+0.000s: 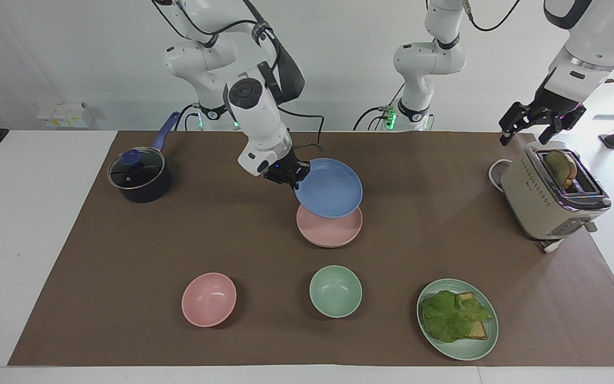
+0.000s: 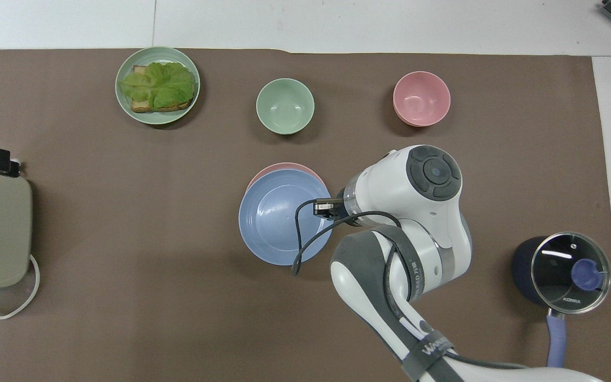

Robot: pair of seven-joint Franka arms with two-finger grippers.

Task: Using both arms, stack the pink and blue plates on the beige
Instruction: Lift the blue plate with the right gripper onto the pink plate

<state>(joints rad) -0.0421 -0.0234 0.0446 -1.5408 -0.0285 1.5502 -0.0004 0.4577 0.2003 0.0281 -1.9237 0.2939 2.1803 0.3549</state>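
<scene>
My right gripper (image 1: 292, 180) (image 2: 328, 207) is shut on the rim of the blue plate (image 1: 331, 186) (image 2: 279, 217). It holds the plate in the air, slightly tilted, over the pink plate (image 1: 333, 234) (image 2: 284, 165), which lies mid-table. From overhead the blue plate covers most of the pink one. The beige plate is hidden; only a thin second rim shows under the pink plate. My left gripper (image 1: 532, 133) waits open above the toaster (image 1: 552, 197) and holds nothing.
A dark pot with a glass lid (image 1: 139, 176) (image 2: 565, 270) stands at the right arm's end. Farther from the robots are a pink bowl (image 1: 209, 298), a green bowl (image 1: 335, 291) and a green plate with toast and lettuce (image 1: 457, 319).
</scene>
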